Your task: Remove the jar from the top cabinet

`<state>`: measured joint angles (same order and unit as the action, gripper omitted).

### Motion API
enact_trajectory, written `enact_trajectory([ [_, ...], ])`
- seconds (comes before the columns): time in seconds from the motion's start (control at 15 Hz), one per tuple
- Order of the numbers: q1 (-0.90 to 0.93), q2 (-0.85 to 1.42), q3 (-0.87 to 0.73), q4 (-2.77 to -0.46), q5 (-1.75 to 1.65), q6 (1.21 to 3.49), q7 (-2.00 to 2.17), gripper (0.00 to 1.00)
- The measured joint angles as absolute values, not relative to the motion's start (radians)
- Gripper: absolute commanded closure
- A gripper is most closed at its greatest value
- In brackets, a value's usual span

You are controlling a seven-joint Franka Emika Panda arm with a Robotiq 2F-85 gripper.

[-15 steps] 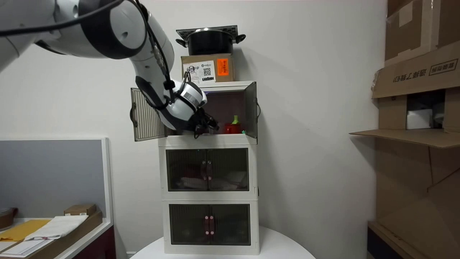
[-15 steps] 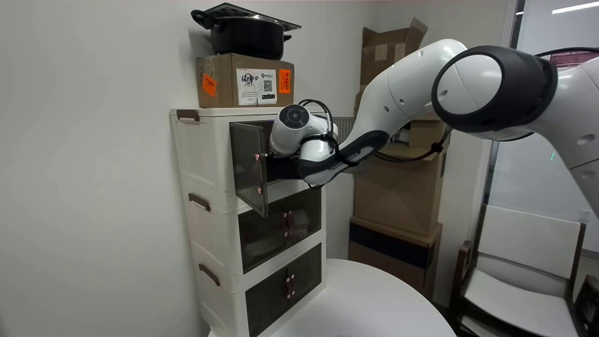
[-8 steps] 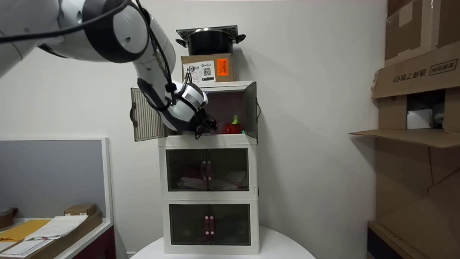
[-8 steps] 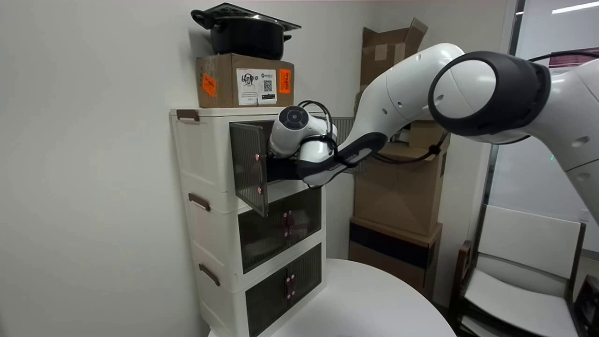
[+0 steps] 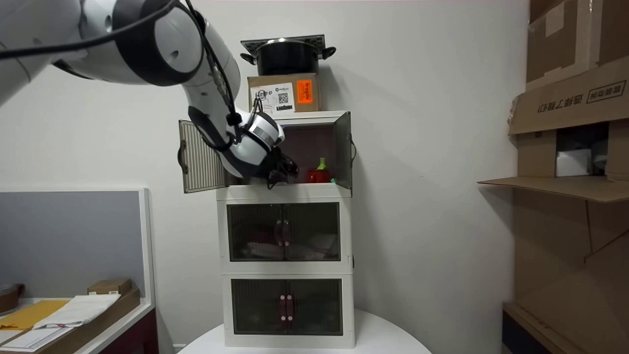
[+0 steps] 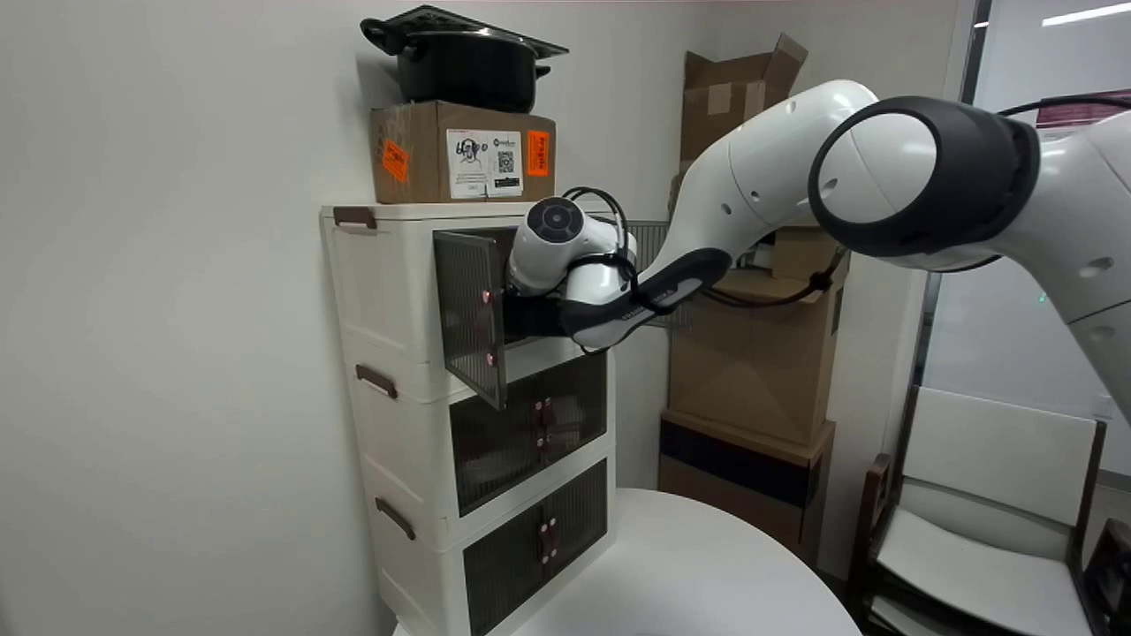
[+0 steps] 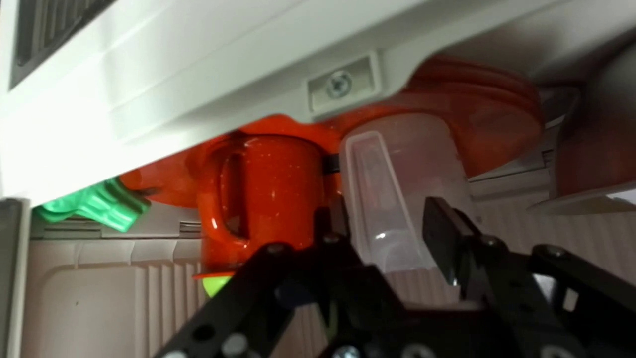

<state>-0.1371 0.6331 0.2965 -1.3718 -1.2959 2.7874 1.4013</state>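
Wrist view: there's what I take for the jar (image 7: 402, 184), clear plastic, in the top cabinet (image 6: 384, 283), dead ahead of my hand (image 7: 383, 214) and in line with its gap. Its long axis runs nearly up and down this view, leaning a little, with what looks like a handle (image 7: 380, 199) facing me. Fingers (image 7: 447, 238) are apart, one toward each side of that handle; whether either touches, I can't tell. My read: we're at the grasp, so finish the squeeze, then back out. One finger runs right by the red mug (image 7: 285, 191), just beside the jar, and that's the thing I could knock. Widening out: in both exterior views I can't make out the jar. Against a second ago, the elbow (image 6: 923, 172) sits slightly lower; against half a second ago, I spot no change. Doors (image 5: 204, 157) stand swung wide, and the whole stack (image 5: 285, 268) is up on the white desk (image 6: 707, 565).
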Motion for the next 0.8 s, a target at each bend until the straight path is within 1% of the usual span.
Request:
enact_trajectory([
  [0.13,-0.137,0.626,0.297,-1.372,-1.296,2.788,1.401,0.6],
  [0.2,-0.137,0.622,0.298,-1.372,-1.296,2.788,1.401,0.81],
  [0.27,-0.137,0.617,0.299,-1.374,-1.296,2.788,1.401,0.84],
  [0.33,-0.137,0.611,0.299,-1.377,-1.296,2.787,1.401,0.92],
  [0.53,-0.137,0.59,0.299,-1.393,-1.296,2.786,1.401,0.88],
  [0.8,-0.139,0.559,0.299,-1.438,-1.296,2.786,1.401,0.88],
])
